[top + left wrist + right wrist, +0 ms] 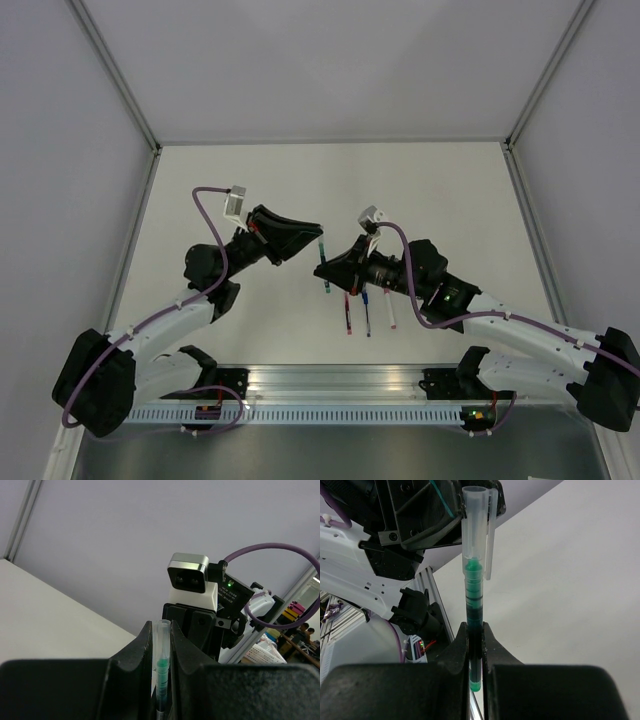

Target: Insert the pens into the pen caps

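The green pen [474, 605] stands between both grippers, its tip inside a clear cap [473, 525] with a clip. My right gripper [475, 630] is shut on the pen's barrel near its rear end. My left gripper [161, 627] is shut on the clear cap [162, 640], with the green pen tip showing inside it. In the top view the two grippers, left [316, 236] and right [326, 266], meet above mid-table with the green pen [324, 248] between them. The red pen [348, 312], blue pen [367, 314] and white pen [390, 310] lie side by side on the table below the right gripper.
The white table [330, 180] is bounded by grey walls at the back and sides. A metal rail [340, 385] with both arm bases runs along the near edge. The right arm's camera and purple cable [280, 550] show in the right half of the left wrist view.
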